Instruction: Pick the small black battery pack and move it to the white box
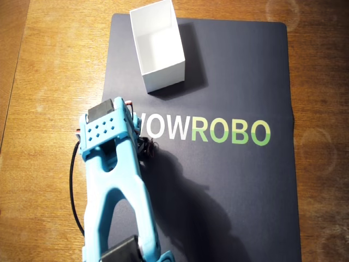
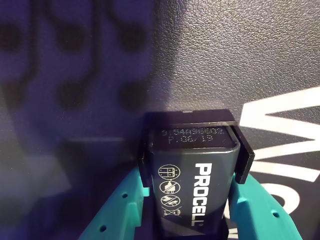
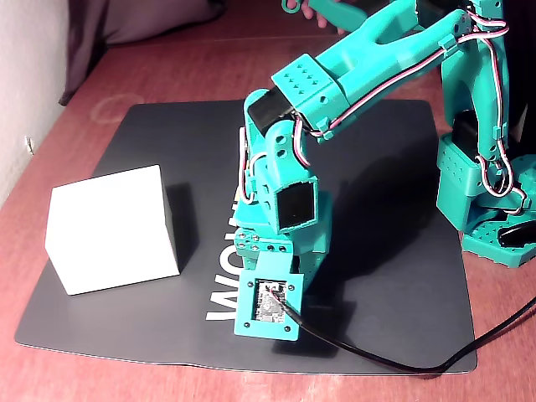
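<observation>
in the wrist view the gripper [image 2: 192, 165] is pinching the small black battery pack [image 2: 192, 170] between its two turquoise fingers [image 2: 120, 205], over the dark mat [image 2: 225, 55]. the white box [image 1: 158, 43] is sitting well apart, at the mat's far edge in the overhead view.

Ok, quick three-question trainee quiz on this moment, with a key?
1. True or false: the gripper has the small black battery pack between its fingers.
2. In the overhead view, the white box sits at the mat's: A) top edge B) bottom edge C) far right.
3. Fill in: the battery pack's white lettering reads ____.

Key: 1 true; 2 A; 3 PROCELL.
</observation>
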Motion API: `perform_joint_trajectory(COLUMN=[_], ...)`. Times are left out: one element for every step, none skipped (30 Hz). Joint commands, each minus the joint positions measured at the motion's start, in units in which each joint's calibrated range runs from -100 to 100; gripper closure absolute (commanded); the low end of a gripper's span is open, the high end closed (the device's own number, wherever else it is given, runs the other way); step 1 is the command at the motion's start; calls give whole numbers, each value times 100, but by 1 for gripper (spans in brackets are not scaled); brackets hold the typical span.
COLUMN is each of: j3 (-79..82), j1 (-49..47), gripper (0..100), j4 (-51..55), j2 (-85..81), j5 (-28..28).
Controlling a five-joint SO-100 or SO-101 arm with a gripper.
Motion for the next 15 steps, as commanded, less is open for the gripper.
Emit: perform_joint_trajectory(j3=[-164, -173, -173, -173, -173, -164, -164, -155, -155, -155, -155, -155, -155, -155, -155], j1=[26, 26, 26, 26, 26, 15, -9, -20, -20, 3, 26, 26, 26, 26, 26], gripper=[84, 84, 84, 84, 84, 84, 84, 84, 84, 84, 87, 90, 91, 91, 91], j4=[61, 52, 35, 26, 26, 44, 70, 70, 70, 70, 70, 70, 70, 70, 70], j2=[-19, -19, -19, -19, -19, -19, -19, -19, -19, -19, -19, -19, -19, -19, -19], j5=[7, 7, 7, 7, 7, -15, -15, -21, -21, -21, -21, -4, 1, 7, 7])
